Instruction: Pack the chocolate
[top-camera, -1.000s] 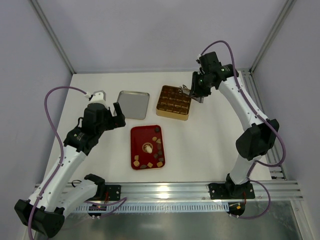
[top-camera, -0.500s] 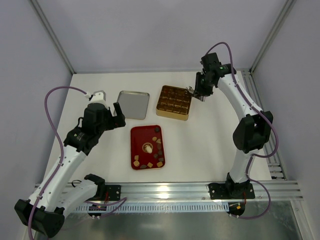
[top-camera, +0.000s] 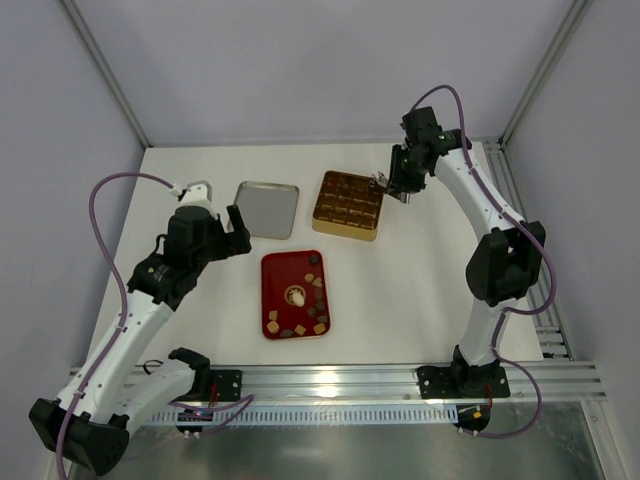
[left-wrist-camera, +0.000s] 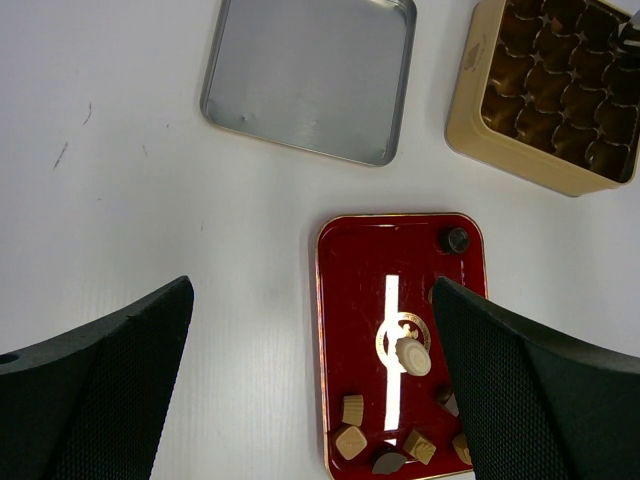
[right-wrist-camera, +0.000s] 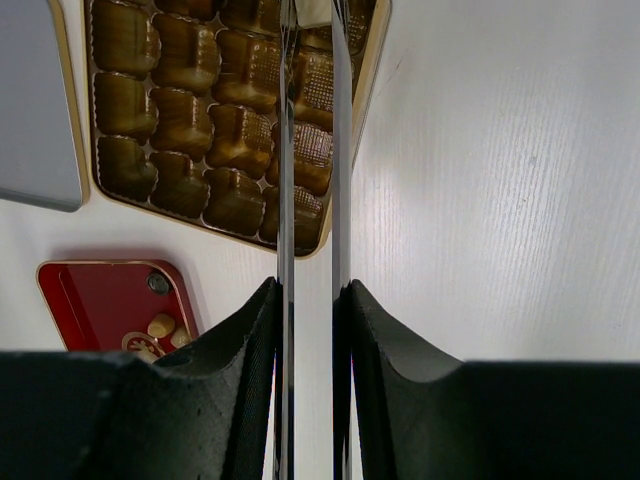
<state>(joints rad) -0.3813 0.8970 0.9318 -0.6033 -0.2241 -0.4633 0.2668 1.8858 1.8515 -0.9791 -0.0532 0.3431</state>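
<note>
Far from right fingers' (right-wrist-camera: 235, 385) tweezers (right-wrist-camera: 286, 150): chocolate (top-camera: 296, 296) on tray (top-camera: 273, 276)

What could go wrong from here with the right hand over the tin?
The tweezers in the right hand hang over the right rim of the gold tin; lowering here might strike the rim and shift the tin. The chocolate pieces crowd the near end of the red tray, so the thin tips could knock neighbours or lose a piece on the way.
</note>
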